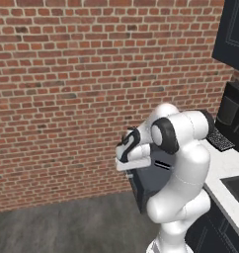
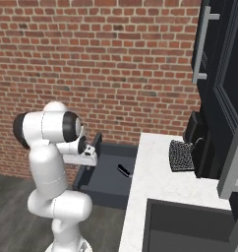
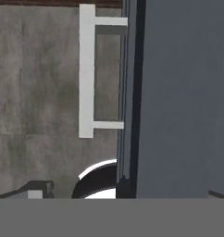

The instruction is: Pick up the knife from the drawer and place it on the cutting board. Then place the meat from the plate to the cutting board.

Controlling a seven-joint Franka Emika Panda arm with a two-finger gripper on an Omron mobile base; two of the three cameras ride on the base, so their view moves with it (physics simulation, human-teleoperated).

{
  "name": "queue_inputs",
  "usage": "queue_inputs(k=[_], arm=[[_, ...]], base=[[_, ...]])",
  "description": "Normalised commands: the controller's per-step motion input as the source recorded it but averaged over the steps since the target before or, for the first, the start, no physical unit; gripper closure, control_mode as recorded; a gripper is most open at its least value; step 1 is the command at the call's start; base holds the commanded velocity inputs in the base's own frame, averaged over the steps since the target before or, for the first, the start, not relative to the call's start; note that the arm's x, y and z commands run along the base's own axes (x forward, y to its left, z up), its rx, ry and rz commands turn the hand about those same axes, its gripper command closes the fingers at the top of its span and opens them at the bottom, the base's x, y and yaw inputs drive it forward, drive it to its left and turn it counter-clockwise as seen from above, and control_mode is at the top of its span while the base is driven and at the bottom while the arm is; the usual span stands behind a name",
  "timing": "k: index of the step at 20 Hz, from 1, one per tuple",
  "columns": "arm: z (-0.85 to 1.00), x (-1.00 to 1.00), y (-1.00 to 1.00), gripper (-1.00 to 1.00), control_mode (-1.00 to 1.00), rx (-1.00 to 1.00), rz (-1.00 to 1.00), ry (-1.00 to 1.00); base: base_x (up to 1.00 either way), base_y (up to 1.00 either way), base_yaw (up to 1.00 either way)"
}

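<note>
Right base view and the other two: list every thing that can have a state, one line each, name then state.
drawer: pulled open, its silver bar handle out over the floor.
knife: lying inside the open drawer near the counter edge, not picked up.
gripper: open, above the drawer, holding nothing.
tall cabinet door: looks shut.
sink: basin looks empty.

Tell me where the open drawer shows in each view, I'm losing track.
Left base view: drawer low centre, mostly behind the arm.
Right base view: lower centre, pulled out left of the white counter.
Hand view: right half, its bar handle left.
Shared landmark: grey floor beside it.
</note>
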Motion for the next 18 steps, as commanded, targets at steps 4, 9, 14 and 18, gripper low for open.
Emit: queue_inputs(k=[4,9,14,18], arm=[[0.00,0.00,1.00,-1.00,-1.00,0.00,-0.07,-0.04],[0.00,0.03,1.00,-1.00,-1.00,0.00,-0.06,-0.07],[0.03,0.09,1.00,-1.00,-1.00,0.00,-0.07,-0.10],[0.71,0.08,1.00,-1.00,-1.00,0.00,-0.07,-0.15]], base=[[0.00,0.00,0.00],[0.00,0.00,0.00],[0.00,0.00,0.00],[0.00,0.00,0.00]])
